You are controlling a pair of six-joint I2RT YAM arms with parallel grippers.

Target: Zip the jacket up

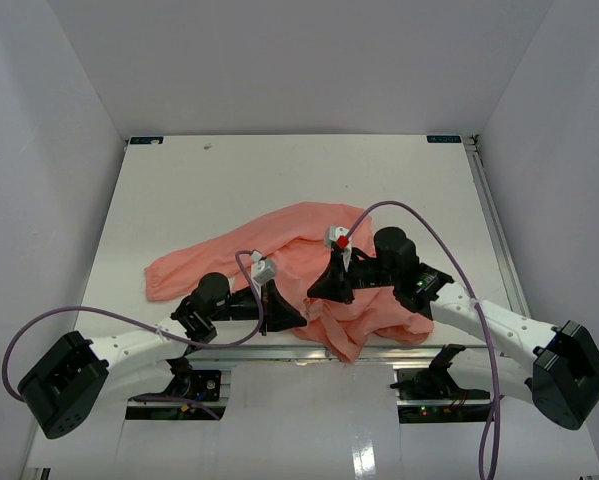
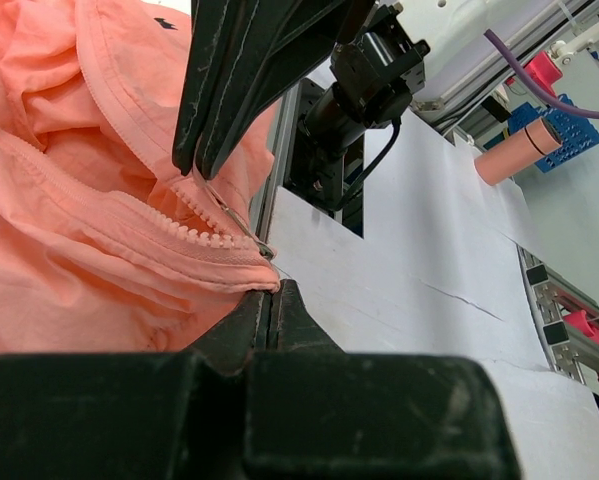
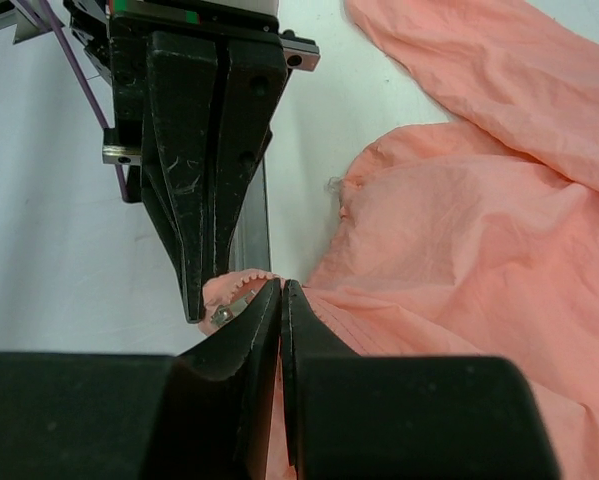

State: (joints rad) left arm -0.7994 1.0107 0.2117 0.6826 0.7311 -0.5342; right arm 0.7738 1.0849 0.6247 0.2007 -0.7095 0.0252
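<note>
Though crumpled, jacket (image 1: 297, 228) edge tight in left pincer (image 2: 274, 292) and right pincer (image 3: 281, 288).

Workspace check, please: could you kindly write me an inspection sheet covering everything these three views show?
Surface: white table, flat.
Job's things: the jacket lies crumpled near the arms, with zipper teeth showing at the grippers.
Clutter: nothing seen.
Grippers: left gripper and right gripper are both shut and appear to pinch the jacket by the zipper.
Cables: purple cables loop from each arm.
Surroundings: white walls; a pink roll and a blue rack beyond the table.
</note>
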